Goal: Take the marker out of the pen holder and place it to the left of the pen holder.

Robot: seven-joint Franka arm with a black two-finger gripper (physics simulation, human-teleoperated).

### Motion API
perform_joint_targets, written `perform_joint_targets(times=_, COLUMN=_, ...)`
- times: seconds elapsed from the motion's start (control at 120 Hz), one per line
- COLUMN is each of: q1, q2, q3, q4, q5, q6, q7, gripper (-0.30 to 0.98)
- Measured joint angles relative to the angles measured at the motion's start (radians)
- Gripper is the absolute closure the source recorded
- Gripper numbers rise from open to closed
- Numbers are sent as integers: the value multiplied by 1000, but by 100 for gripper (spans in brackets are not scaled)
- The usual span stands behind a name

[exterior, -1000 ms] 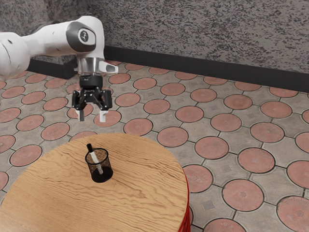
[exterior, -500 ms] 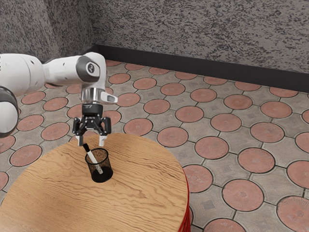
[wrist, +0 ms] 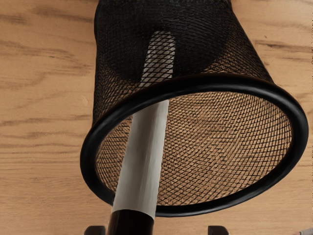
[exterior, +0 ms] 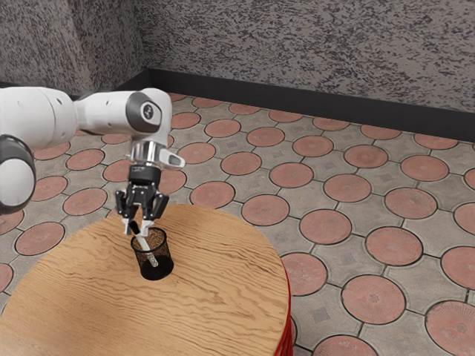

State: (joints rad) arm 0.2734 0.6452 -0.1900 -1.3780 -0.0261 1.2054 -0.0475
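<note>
My gripper (exterior: 137, 230) is low over the pen holder (exterior: 156, 268), its fingers part-way together but still open around the top of the marker (exterior: 144, 242). The black mesh holder stands upright on the round table. The white marker leans inside it, black cap up and out past the rim. In the wrist view the marker (wrist: 144, 156) crosses the rim of the pen holder (wrist: 195, 84), its lower end seen through the mesh. The tips of the gripper (wrist: 156, 230) flank the cap there, with a wide gap between cap and one tip.
The round wooden table (exterior: 223, 297) has bare wood on all sides of the holder. Beyond its edge lies the tiled floor (exterior: 349, 230), with a speckled wall (exterior: 312, 52) behind.
My hand has come down from above the table to the marker's cap, and the fingers have drawn closer together. The holder has stayed where it was.
</note>
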Motion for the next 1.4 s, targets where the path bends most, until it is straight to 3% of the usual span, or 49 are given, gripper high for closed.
perform_joint_targets(times=0.317, q1=-19, q2=11, q3=-10, q4=12, q5=1, q6=-28, q7=-4, gripper=66)
perform_joint_targets(times=0.667, q1=-29, q2=-3, q3=-8, q4=4, q5=1, q6=-29, q7=-6, gripper=67)
perform_joint_targets(times=0.908, q1=-19, q2=-287, q3=-10, q4=-179, q5=-32, q6=22, q7=-4, gripper=68)
perform_joint_targets(times=1.133, q1=14, q2=-363, q3=0, q4=-171, q5=-46, q6=50, q7=3, gripper=74)
perform_joint_targets(times=1.233, q1=34, q2=-350, q3=2, q4=-124, q5=-47, q6=56, q7=7, gripper=75)
perform_joint_targets(times=1.4, q1=103, q2=-160, q3=2, q4=33, q5=-43, q6=70, q7=13, gripper=76)
